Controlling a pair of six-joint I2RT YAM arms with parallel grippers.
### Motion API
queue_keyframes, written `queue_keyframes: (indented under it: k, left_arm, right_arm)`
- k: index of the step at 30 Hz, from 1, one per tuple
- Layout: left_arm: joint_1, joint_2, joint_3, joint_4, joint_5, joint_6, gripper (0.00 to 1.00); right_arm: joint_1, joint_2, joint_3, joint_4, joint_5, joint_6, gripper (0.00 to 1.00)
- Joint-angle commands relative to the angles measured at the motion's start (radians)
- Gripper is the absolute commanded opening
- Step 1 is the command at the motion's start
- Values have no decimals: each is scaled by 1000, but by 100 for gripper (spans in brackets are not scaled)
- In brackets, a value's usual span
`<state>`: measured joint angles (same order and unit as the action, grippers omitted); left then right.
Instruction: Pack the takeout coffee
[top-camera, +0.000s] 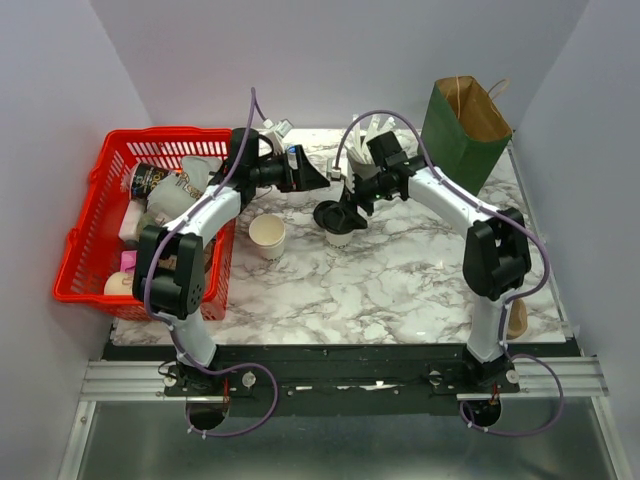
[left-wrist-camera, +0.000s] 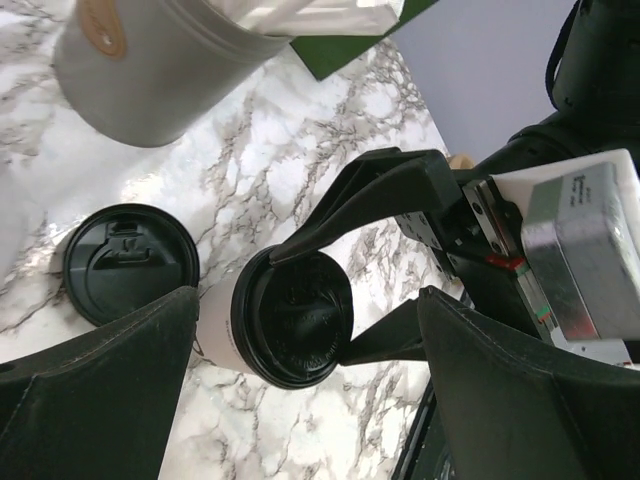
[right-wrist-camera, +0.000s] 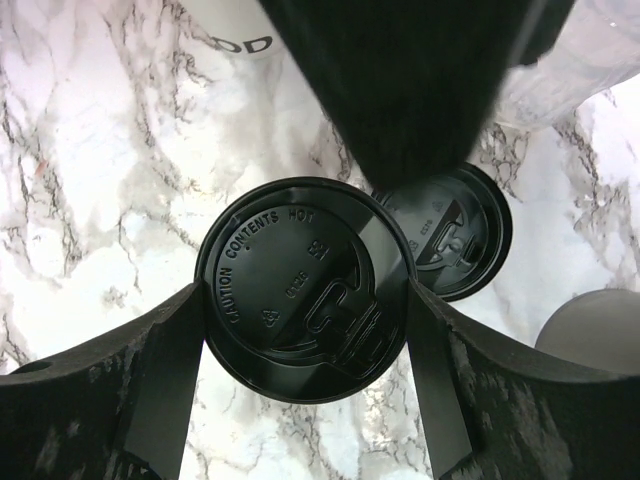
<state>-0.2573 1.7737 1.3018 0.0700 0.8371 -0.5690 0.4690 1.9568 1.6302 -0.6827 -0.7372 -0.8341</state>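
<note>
Right tool (right-wrist-camera: 305, 310) snug astride the takeout coffee (right-wrist-camera: 290, 270).

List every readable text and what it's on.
"CONTENTS HOT": raised on the lid of the coffee.
"OD": on a pale container, cut off by the frame edge.
Too small to read: embossing on the loose lid.
Blurred: print on the dark cup in the basket.

Left gripper (top-camera: 322, 180) gapes wide; right gripper (right-wrist-camera: 305, 300) clasps the takeout coffee (left-wrist-camera: 293, 318).
</note>
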Motion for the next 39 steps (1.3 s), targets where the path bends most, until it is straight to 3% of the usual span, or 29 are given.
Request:
queue_keyframes:
  k: [1,7,15,28,39]
  left_arm:
    - [33,-45,42,-39,-26,21,99]
    - [39,-57,57,-58,-29,29,99]
    - [39,-79,56,-59,-15,40,99]
    - [35,-88,33,-91,-1,80,99]
    - [-88,-4,34,-240,-199,201,99]
  right_arm:
    - [-9,102,19,-84,56,52,81]
    - [-21,74,31,-97,35,121,100]
    - [-32,-19,62,-75,-10,205,100]
    - [-32,8,77,-67,-4,245,100]
    - [-32,33,74,-52,-21,205,100]
